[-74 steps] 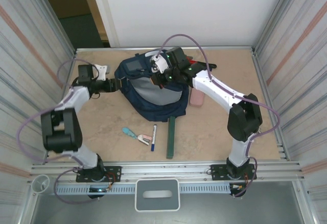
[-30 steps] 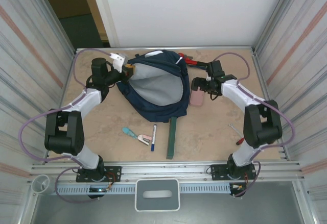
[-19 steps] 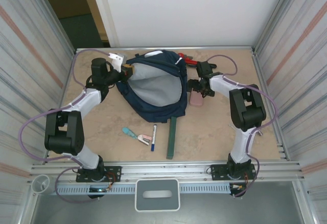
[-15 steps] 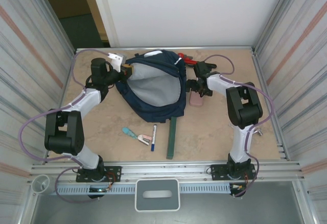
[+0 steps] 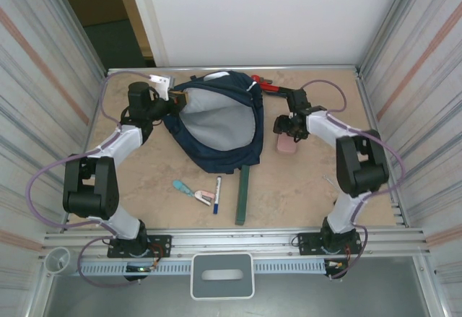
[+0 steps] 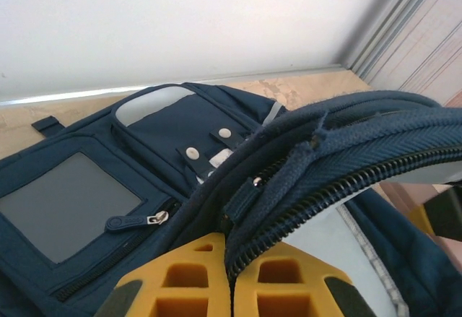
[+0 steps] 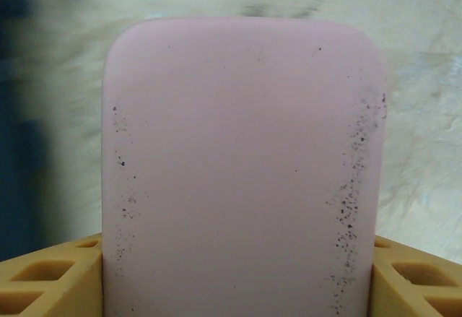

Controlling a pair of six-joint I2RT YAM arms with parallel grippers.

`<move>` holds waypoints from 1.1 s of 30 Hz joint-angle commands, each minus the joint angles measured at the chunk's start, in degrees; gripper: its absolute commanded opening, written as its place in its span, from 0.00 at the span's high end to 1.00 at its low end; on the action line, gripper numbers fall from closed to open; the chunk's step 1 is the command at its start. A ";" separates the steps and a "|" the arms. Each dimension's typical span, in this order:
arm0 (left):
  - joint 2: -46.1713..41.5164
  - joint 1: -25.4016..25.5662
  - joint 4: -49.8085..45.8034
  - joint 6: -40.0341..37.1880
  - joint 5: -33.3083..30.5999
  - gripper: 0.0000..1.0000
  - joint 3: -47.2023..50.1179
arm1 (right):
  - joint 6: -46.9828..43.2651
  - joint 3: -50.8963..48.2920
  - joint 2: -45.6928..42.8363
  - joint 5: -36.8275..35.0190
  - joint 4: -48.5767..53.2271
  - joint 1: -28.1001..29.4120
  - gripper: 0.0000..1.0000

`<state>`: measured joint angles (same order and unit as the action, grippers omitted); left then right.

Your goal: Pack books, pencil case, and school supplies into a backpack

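Note:
The navy backpack [image 5: 216,126] lies at the table's middle back, its mouth held wide and its grey lining showing. My left gripper [image 5: 175,99] is shut on the zipper edge [image 6: 303,187] of the opening, yellow fingers [image 6: 180,281] pinched together on the fabric. Right of the bag lies the pale pink pencil case [image 5: 286,144]. My right gripper [image 5: 289,131] is over its far end, and its two yellow fingers [image 7: 50,277] press against the sides of the pencil case [image 7: 242,151]. A slim green book [image 5: 242,194], a white marker [image 5: 217,193] and a teal-and-pink stapler-like item [image 5: 191,190] lie in front of the bag.
A red-handled tool [image 5: 261,81] lies behind the bag's right corner. Metal side walls [image 5: 404,115] hem the table in on both sides, and a rail [image 5: 231,239] runs along the near edge. Bare tabletop [image 5: 303,194] stretches out in front of the pencil case.
My right arm left the backpack's mouth and swung right to the pencil case, and its jaws narrowed onto it. The left gripper pulled the bag's edge up and holds still.

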<state>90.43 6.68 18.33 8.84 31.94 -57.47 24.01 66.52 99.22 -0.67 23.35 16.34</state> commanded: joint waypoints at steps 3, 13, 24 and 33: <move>-1.24 -0.72 5.35 11.19 4.37 1.00 -3.79 | -11.82 -0.62 -9.49 18.67 -4.54 10.21 0.69; 1.75 -0.87 0.66 16.69 9.67 1.00 -11.82 | -26.96 22.91 7.86 18.76 4.14 20.80 0.68; 2.81 -0.87 -0.13 16.80 11.90 1.00 -12.76 | -29.38 36.83 24.51 10.29 -4.93 21.78 0.62; 4.50 -0.75 -0.05 17.57 11.21 1.00 -13.12 | -16.93 42.30 28.38 11.70 -12.29 21.98 0.21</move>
<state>95.53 5.08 14.83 23.03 39.20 -67.53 1.21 105.38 128.42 10.96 18.59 38.61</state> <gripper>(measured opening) 0.066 0.763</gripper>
